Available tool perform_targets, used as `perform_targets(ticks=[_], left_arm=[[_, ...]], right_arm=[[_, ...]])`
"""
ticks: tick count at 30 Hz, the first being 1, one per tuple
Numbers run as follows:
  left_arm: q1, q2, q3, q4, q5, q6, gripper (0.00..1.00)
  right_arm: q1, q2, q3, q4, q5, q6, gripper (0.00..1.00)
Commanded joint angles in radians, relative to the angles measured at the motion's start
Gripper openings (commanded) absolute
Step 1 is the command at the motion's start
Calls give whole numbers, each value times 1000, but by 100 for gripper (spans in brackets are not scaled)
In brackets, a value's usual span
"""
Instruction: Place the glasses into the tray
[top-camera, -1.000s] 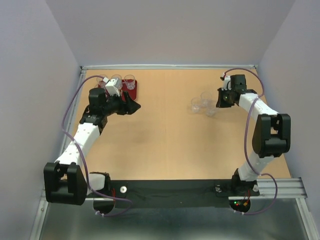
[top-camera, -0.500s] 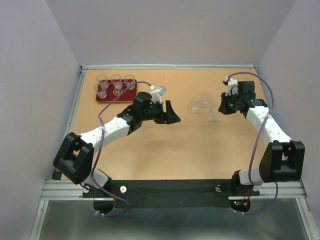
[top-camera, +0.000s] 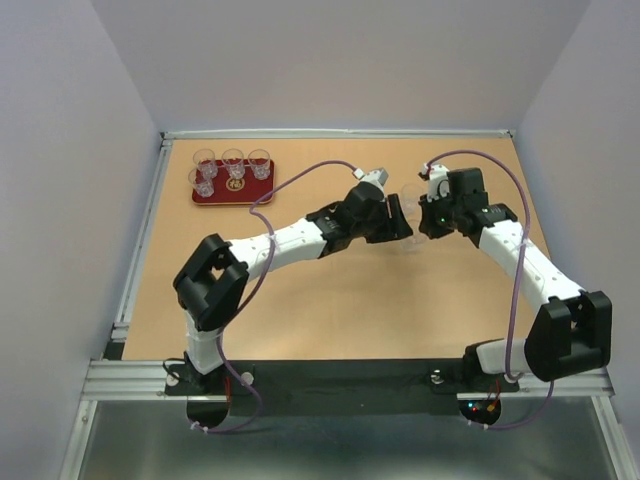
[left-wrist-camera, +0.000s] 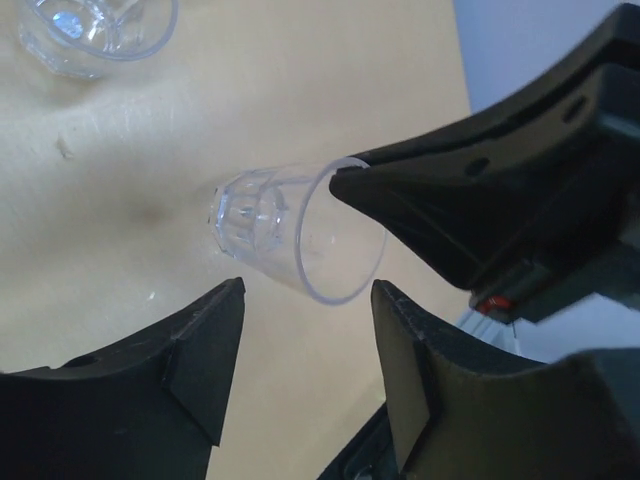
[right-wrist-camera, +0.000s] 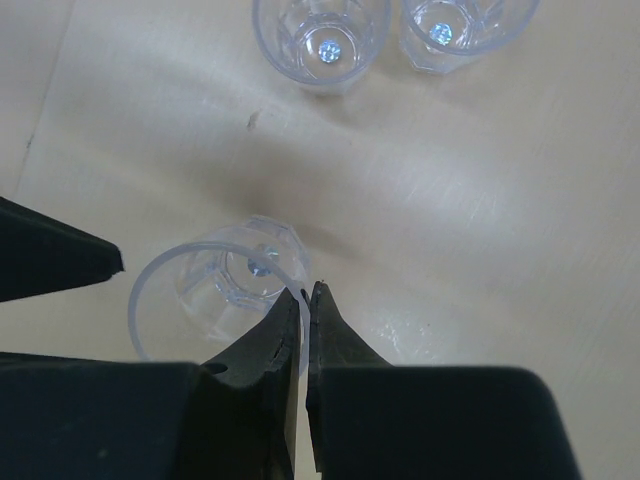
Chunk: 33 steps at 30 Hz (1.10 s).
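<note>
I had the right gripper (right-wrist-camera: 307, 292) pinching the glass (right-wrist-camera: 215, 290) rim mid-frame, with the left gripper (left-wrist-camera: 307, 288) spread around it (handover, probably) — bound for the upper-left tray (top-camera: 250, 195).

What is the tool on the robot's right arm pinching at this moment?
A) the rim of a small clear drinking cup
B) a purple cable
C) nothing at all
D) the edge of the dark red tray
A: the right wrist view shows the right tool shut on the rim of a small clear drinking cup, while the dark red rectangular tray sits across the table.
</note>
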Motion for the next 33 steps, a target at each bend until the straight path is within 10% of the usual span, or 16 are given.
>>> perform_targets(ticks=[1, 20, 33], left_arm=[[-30, 26, 113, -126, -163, -40, 61], [-99, 188, 392, -392, -507, 33, 42], [-119, 262, 491, -470, -562, 162, 0]], right_arm=[[34, -30, 22, 15, 90, 41, 1], [89, -61, 48, 5, 126, 93, 4], [91, -75, 56, 4, 119, 101, 4]])
